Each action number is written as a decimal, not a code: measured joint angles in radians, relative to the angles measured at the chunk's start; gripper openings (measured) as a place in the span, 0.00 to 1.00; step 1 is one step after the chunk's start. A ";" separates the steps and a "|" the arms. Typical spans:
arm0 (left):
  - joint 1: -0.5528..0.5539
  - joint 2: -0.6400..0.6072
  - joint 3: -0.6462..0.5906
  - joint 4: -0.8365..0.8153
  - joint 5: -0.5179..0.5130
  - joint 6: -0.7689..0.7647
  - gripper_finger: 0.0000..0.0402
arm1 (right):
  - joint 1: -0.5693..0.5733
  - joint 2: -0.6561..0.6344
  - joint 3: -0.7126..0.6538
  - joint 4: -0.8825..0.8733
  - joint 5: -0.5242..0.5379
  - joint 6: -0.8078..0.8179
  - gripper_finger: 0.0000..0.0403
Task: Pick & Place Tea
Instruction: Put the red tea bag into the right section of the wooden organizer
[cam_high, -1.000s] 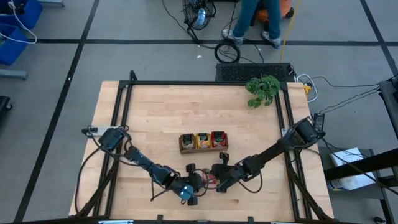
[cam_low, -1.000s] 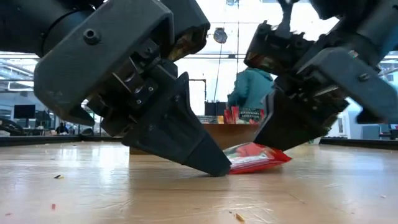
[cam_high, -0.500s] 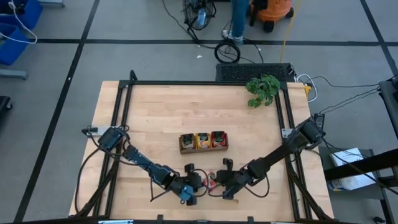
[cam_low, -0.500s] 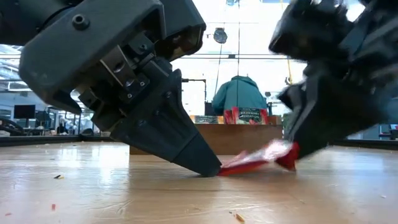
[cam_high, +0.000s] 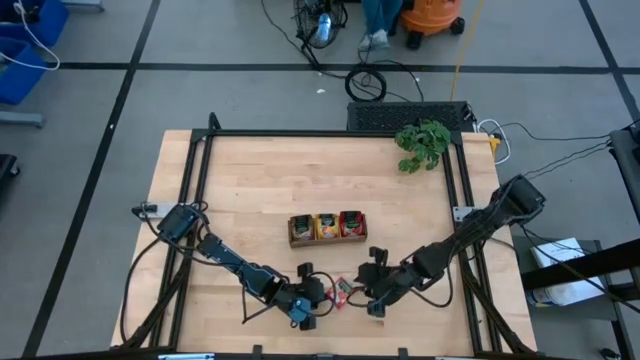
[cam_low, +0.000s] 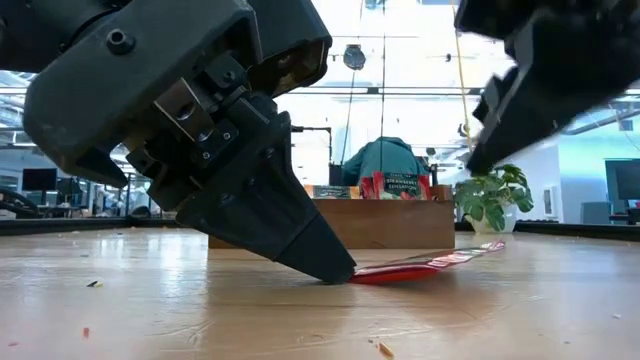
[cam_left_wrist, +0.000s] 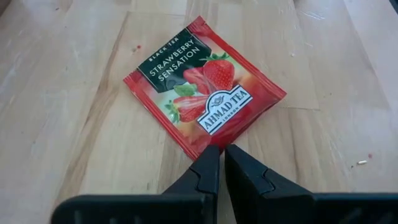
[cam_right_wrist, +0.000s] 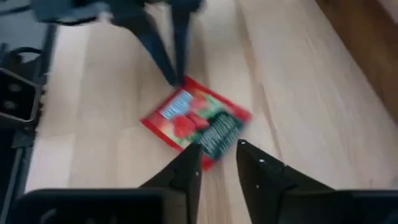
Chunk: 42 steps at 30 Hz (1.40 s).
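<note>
A red square tea sachet printed with strawberries lies on the wooden table near its front edge. In the low view it rests on its near end, with the far end slightly raised. My left gripper is shut, its tips at the sachet's nearest corner. My right gripper hangs open above the sachet, clear of it, and shows blurred at the upper right of the low view. My left gripper presses its shut fingertips down on the sachet's nearest corner, slanting down from the table's left. The fingers stand side by side over the flat sachet, so the corner lies under them. That corner stays on the table.
A long brown three-compartment tray with more sachets stands behind the grippers at the table's middle. A leafy green plant sits at the far right. A black frame runs round the table.
My right gripper had the sachet's far end, tipped it up off the table, then let go. It has gone up and toward the table's right edge. The raised end has dropped back almost flat. The corner under my left fingertips has stayed put.
</note>
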 joint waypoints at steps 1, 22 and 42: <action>0.000 0.000 0.000 0.000 0.000 0.006 0.09 | -0.004 -0.002 -0.012 0.001 -0.003 0.039 0.23; 0.018 0.000 -0.002 -0.002 0.011 0.050 0.09 | -0.035 0.097 -0.381 0.716 -0.162 0.605 0.40; 0.019 0.000 -0.002 0.000 0.001 0.069 0.09 | -0.084 0.154 -0.311 0.438 -0.372 0.635 0.40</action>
